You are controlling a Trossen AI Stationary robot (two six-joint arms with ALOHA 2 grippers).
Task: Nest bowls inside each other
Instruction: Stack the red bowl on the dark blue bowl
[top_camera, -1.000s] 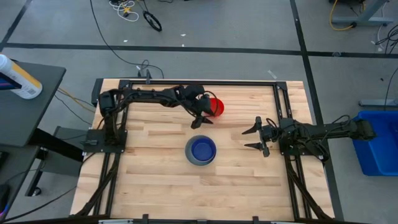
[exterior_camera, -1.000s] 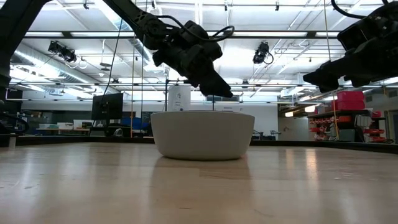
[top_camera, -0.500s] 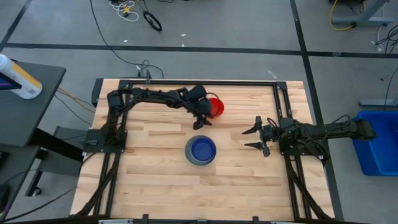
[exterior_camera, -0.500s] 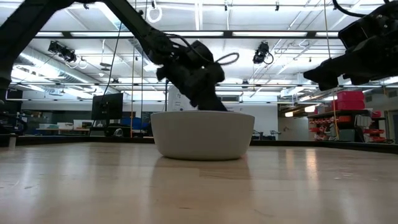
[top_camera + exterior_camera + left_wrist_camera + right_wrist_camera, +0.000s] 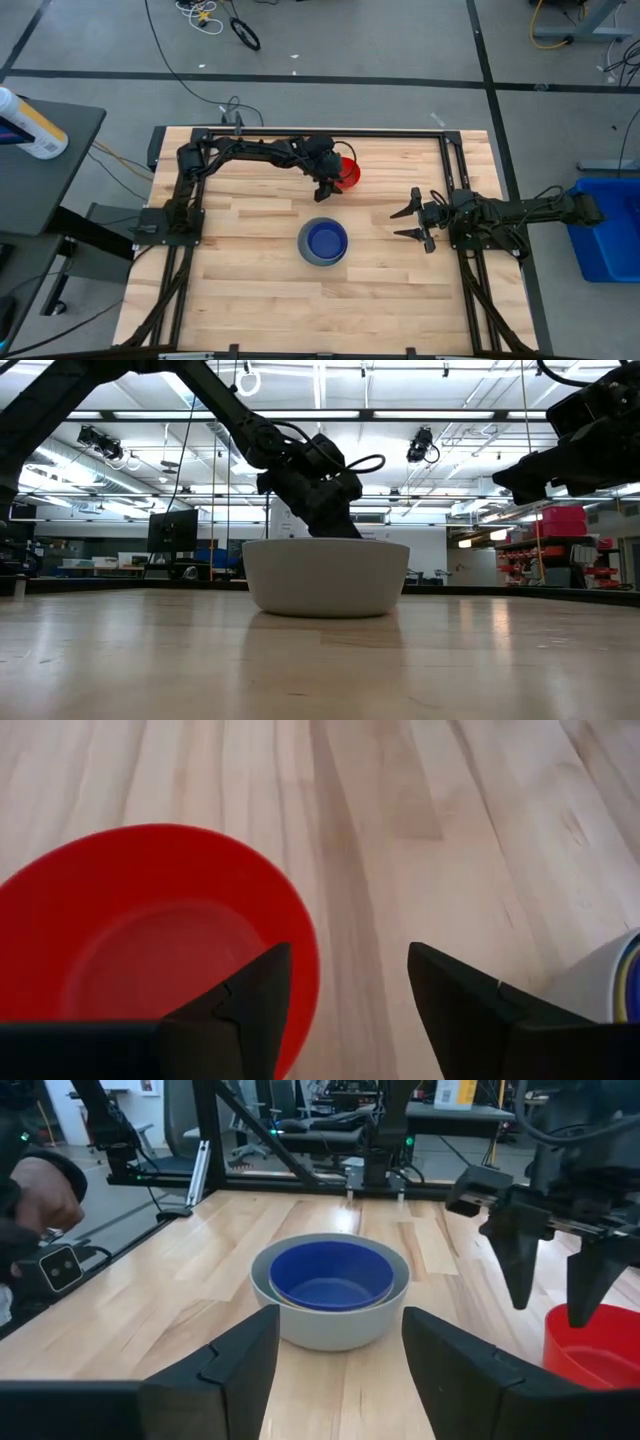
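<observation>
A red bowl (image 5: 347,173) sits on its base at the table's far middle. My left gripper (image 5: 326,189) is open at the red bowl's (image 5: 150,950) rim, slanting down: one finger (image 5: 250,1005) hangs over the inside, the other (image 5: 455,1005) stands outside; the side-on right wrist view shows this left gripper (image 5: 550,1305) with no plain touch. In the table's middle a dark blue bowl (image 5: 324,240) is nested in the grey bowl (image 5: 330,1320). My right gripper (image 5: 408,222) waits open at the right.
Black frame rails (image 5: 300,133) run along the table's far and side edges. In the right wrist view a person's hand (image 5: 40,1195) shows beyond the table. A blue bin (image 5: 605,225) stands off the table's right side. Bare wood (image 5: 300,310) lies on the near half.
My left gripper has come down and a little toward the far edge, from above and beside the grey bowl to the red bowl's rim, staying open. The bowls have kept their places.
</observation>
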